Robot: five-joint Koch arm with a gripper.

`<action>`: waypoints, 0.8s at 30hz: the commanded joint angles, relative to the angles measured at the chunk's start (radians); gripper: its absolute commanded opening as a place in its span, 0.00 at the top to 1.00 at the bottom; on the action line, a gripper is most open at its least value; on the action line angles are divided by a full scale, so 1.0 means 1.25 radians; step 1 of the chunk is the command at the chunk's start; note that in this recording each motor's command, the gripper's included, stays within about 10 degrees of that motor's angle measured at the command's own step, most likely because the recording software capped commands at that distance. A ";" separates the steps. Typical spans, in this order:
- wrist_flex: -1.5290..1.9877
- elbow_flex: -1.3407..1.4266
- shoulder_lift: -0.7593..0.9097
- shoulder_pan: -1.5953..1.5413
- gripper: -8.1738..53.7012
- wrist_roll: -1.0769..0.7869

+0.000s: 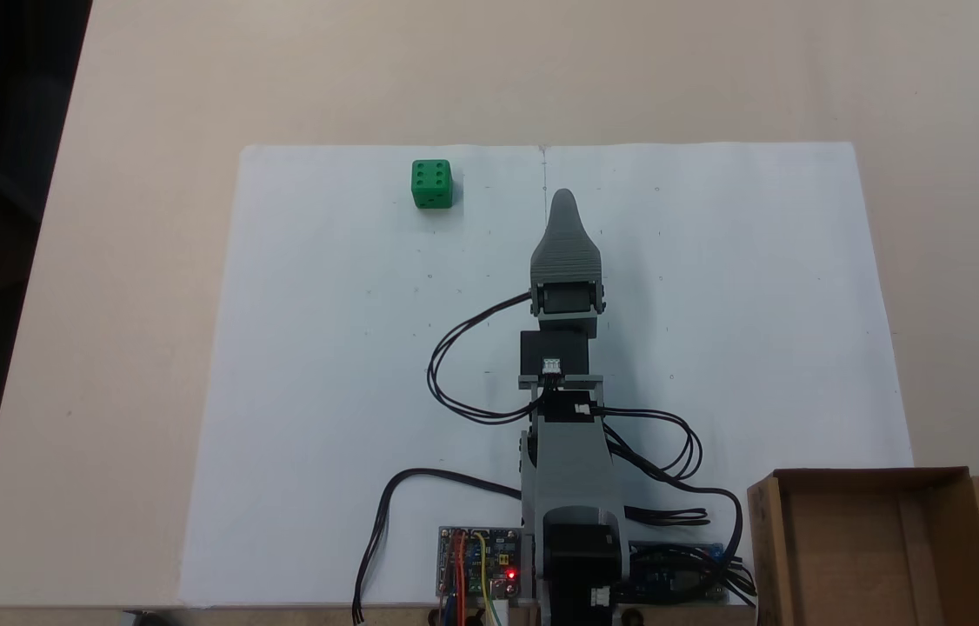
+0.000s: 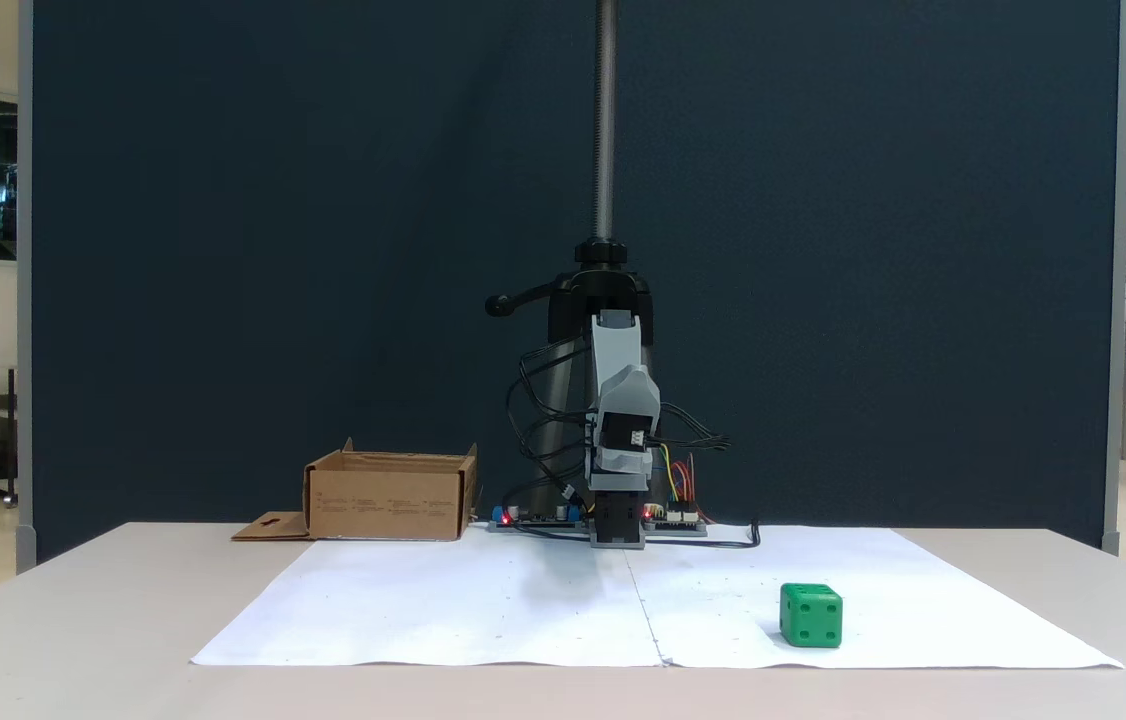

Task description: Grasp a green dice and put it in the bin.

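Observation:
The green dice [image 1: 432, 184] [image 2: 811, 615] rests on the white paper sheet, far from the arm's base. In a fixed view from above, it lies up and to the left of my gripper [image 1: 563, 198], well apart from it. The grey gripper points straight along the sheet's centre line with nothing in it. Its jaws lie one over the other, so just one tip shows. The bin [image 1: 855, 476] [image 2: 388, 495] is a brown cardboard box standing beside the arm's base, open at the top and with nothing visible inside. The folded arm [image 2: 623, 400] faces the front camera.
The white paper sheet [image 1: 324, 391] covers most of the beige table. Circuit boards [image 1: 479, 561] and looping black cables [image 1: 455, 365] sit around the base. A clamp and pole [image 2: 603, 150] rise behind the arm against a dark panel.

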 commanded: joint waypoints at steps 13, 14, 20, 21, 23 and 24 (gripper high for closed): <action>-0.106 0.059 0.088 0.007 0.15 0.026; -0.106 0.059 0.088 0.007 0.15 0.025; -0.104 0.059 0.088 0.009 0.16 0.021; -0.104 0.059 0.090 0.010 0.16 0.018; -0.106 0.059 0.090 0.010 0.19 0.017; -0.104 0.059 0.090 0.010 0.20 0.016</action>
